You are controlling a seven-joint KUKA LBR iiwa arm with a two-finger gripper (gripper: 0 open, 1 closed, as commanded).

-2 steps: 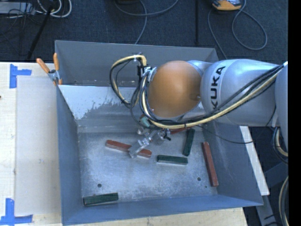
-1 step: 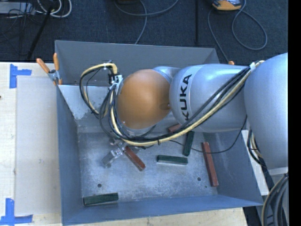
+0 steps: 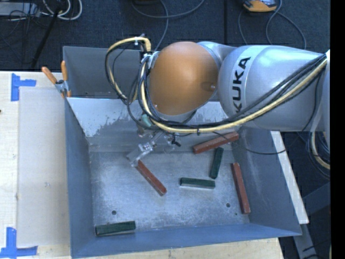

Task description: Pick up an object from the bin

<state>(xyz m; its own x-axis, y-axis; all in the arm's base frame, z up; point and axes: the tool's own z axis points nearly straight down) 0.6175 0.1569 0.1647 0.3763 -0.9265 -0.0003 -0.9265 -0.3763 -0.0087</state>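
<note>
Far down-left of the pincer (image 3: 144, 151) lies a dark green rectangular block (image 3: 115, 229). Whether the pincer is released or clenched I cannot tell. Just below it a reddish-brown flat bar (image 3: 151, 178), seemingly plastic, lies slanted. Gripped near its upper end, it could pivot and slip free.

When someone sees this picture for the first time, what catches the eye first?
The silver arm with its round orange cover takes the eye first, reaching in from the right over the far half of the grey bin. Under it the gripper hangs close to the upper end of a red-brown bar near the bin's middle. One dark green bar lies alone in the near left corner.
</note>
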